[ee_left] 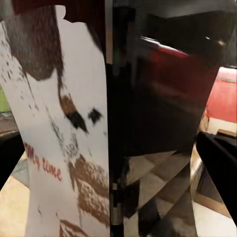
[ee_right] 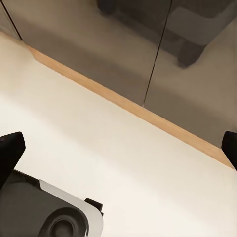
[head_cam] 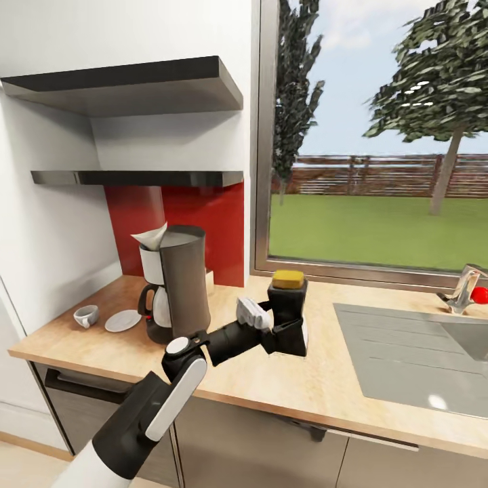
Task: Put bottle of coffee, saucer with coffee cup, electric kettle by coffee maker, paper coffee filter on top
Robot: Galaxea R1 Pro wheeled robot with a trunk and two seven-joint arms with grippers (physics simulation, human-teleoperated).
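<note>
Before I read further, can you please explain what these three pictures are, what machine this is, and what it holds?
This is a simulated two-armed wheeled robot. The large picture comes from its head camera, the other two from cameras near each wrist. On the kitchen countertop stand the coffee maker with the paper coffee filter on top, the saucer and the coffee cup lying beside it. The left tool is shut on the bottle of coffee, upright in the air above the counter. The right tool, open, faces the floor.

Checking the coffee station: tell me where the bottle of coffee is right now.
In the head view the bottle of coffee is in the air above the kitchen countertop, gripped by the left gripper, right of the coffee maker and left of the sink.
</note>
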